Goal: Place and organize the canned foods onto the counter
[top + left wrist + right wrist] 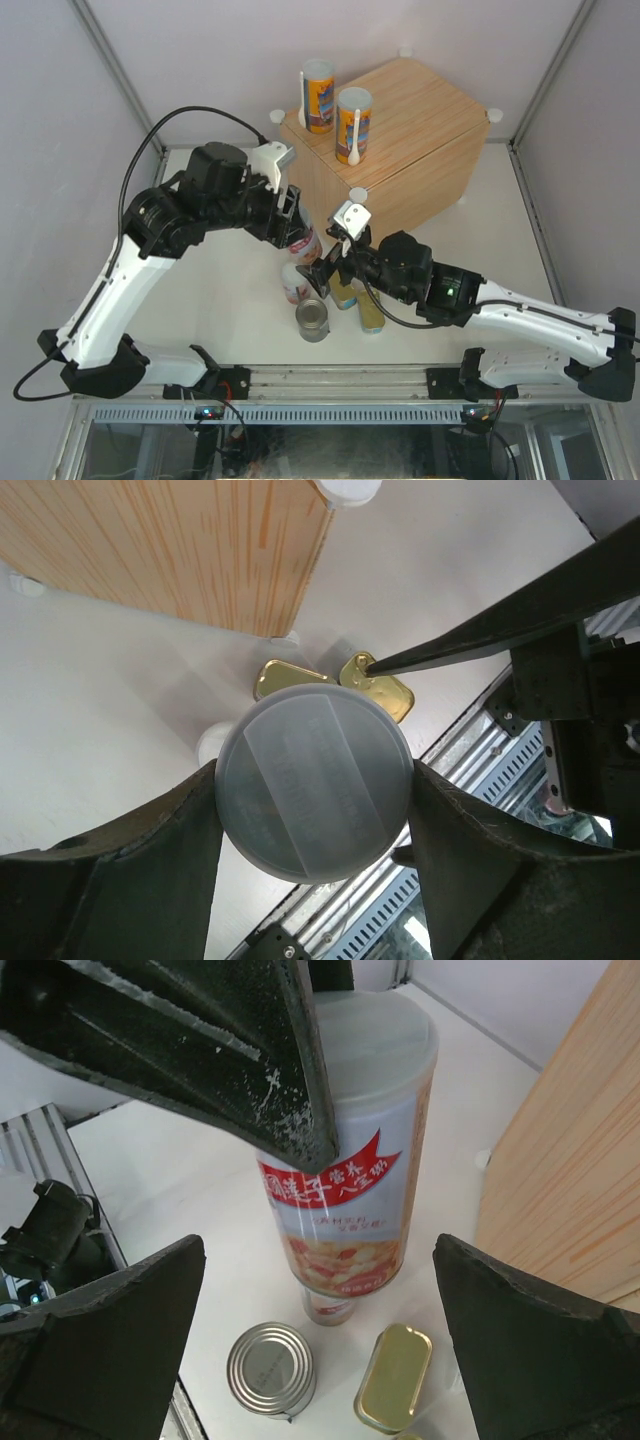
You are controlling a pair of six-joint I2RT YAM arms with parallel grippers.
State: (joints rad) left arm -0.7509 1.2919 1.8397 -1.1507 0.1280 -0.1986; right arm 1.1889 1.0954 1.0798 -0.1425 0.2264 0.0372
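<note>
Above the table (480,230) in the top view, the left gripper (297,232) is clenched on a white-red tube (304,244), near a corner of the counter (420,100); I'd raise it clear of the edge, keep it upright, and set it beside the orange-blue tubes (318,95). At the left wrist, both fingers (140,880) press its pale round lid (315,785). From the right wrist, the right gripper (320,1260) gapes empty toward its red-banner label (330,1175)

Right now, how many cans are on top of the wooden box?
2. One orange tube stands near the box's far left corner; the other tube stands just right of it, nearer. None looks hidden up there.
</note>
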